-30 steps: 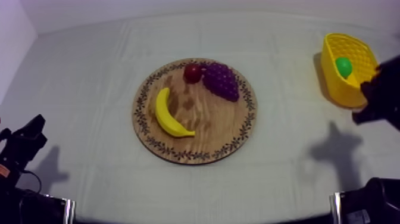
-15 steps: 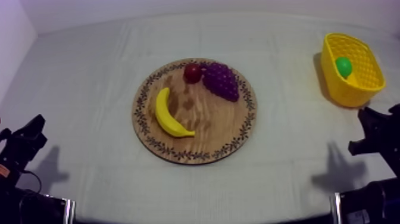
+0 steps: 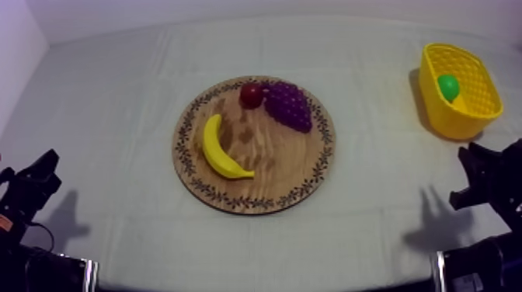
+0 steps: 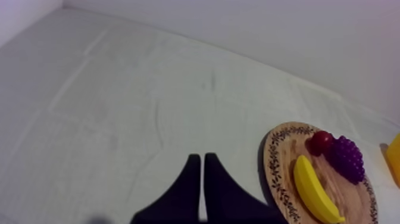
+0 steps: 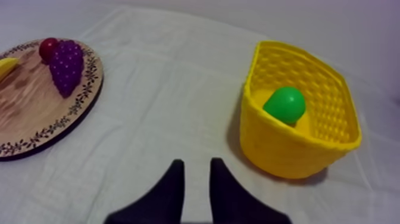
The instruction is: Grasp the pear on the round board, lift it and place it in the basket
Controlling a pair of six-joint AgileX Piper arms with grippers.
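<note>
- The right gripper (image 5: pixel 196 164) hangs low over the cloth (image 5: pixel 172 89). Its two black fingers (image 5: pixel 174 179) stand a little apart, with only cloth between them, so it is open and holds nothing.
- The yellow basket (image 5: pixel 280 149) stands near, ahead of this gripper and a little to its right.
- The pear (image 5: pixel 285 105) lies inside the basket, against its near left wall, apart from the fingers.
- The wooden board (image 5: pixel 36 113) lies farther off, ahead and to this gripper's left. It carries the grapes (image 5: pixel 65 65) and the small red fruit (image 5: pixel 47 47), which touch each other.
- The left gripper (image 4: pixel 202 158) is closed on nothing, its fingers pressed together as a narrow wedge above the cloth.
- Ahead of it and to its right, the board bears the banana (image 4: pixel 312 190) on its nearer side, apart from the grapes.
</note>
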